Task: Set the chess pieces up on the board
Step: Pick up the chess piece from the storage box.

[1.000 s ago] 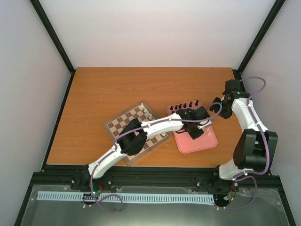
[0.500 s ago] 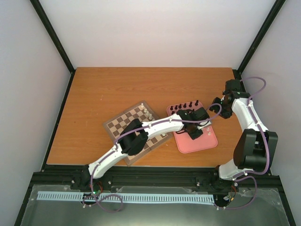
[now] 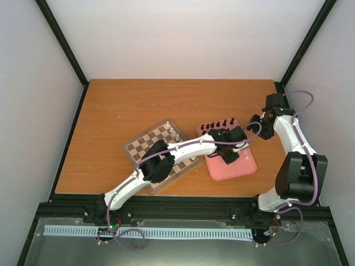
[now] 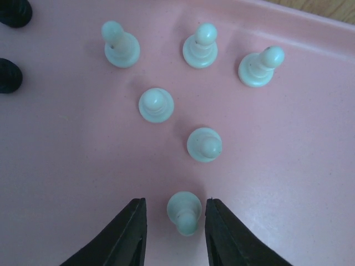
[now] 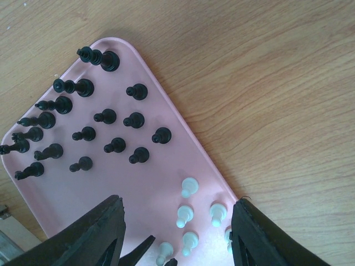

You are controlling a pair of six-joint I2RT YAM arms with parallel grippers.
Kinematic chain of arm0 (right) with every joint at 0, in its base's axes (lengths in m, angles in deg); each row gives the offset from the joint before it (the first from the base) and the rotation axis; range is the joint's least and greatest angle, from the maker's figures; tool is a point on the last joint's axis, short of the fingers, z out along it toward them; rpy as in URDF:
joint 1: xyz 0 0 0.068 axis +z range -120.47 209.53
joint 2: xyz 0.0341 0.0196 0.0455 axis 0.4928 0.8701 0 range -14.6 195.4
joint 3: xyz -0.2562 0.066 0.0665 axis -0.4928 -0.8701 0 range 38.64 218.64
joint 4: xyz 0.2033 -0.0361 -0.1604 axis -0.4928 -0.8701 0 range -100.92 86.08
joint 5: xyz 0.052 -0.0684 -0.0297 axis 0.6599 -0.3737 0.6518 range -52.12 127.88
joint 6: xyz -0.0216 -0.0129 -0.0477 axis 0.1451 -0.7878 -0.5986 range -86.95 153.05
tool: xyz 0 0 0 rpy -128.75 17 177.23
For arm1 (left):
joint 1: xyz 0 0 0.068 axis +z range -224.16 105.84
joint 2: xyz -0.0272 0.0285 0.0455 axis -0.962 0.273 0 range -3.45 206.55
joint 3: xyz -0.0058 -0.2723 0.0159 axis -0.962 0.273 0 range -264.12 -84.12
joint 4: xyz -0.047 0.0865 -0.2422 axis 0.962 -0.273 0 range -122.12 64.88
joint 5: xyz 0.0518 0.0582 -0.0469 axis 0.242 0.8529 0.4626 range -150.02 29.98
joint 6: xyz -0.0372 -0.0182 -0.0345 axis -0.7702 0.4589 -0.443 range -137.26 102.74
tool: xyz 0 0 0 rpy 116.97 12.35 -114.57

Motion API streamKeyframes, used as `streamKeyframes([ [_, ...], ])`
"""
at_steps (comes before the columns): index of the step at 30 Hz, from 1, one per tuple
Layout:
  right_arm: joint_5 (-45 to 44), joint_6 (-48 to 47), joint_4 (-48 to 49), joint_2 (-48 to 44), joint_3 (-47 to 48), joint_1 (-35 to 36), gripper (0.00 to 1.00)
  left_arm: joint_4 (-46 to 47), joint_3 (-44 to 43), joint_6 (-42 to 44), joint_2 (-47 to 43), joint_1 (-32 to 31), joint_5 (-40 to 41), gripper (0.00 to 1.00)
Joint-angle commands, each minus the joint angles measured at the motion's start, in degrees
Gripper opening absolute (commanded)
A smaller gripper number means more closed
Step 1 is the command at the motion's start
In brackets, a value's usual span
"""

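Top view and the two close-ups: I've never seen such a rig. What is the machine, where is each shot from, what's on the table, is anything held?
Two white robot arms are bolted at the near edge of the table; the top view looks down on them. Each close-up comes from a camera on one wrist, its dark fingers showing. On the table lie a chessboard with a few white pieces and a pink tray holding black pieces and white pawns. The left gripper straddles one white pawn, jaws open, not gripping. The right gripper hangs open near the tray, empty.
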Motion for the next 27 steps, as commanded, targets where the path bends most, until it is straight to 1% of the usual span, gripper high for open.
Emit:
streamKeyframes([
  [1, 0.4, -0.8, 1.2, -0.6, -0.3, -0.4, 0.53, 0.0, -1.5, 0.6, -2.1, -0.2, 0.6, 0.26],
  [2, 0.4, -0.8, 1.2, -0.6, -0.4, -0.4, 0.53, 0.0, -1.5, 0.7, -2.2, -0.2, 0.7, 0.22],
  [5, 0.3, -0.7, 1.3, -0.4, -0.4, -0.5, 0.53, 0.0, -1.3, 0.8, -2.5, -0.2, 0.9, 0.19],
  [10, 0.5, -0.8, 1.3, -0.1, -0.3, -0.4, 0.54, 0.0, -0.8, 1.0, -3.0, -0.2, 0.8, 0.03],
  [11, 0.5, -0.9, 1.3, -0.1, -0.3, -0.5, 0.54, 0.0, -0.8, 1.0, -3.0, -0.2, 1.0, 0.01],
  [17, 0.3, -1.0, 1.1, 0.0, 0.0, -0.5, 0.54, -1.1, -0.4, 1.5, -4.4, 0.0, 1.8, 0.01],
  [22, 0.7, -0.8, 1.4, 0.3, -0.1, -0.4, 0.54, -2.1, 2.1, 2.7, -9.8, 0.9, 5.0, 0.01],
  [27, 0.9, -0.6, 1.6, 0.6, -0.1, -0.4, 0.54, -5.8, 2.8, 3.0, -15.1, 3.0, 5.9, 0.01],
])
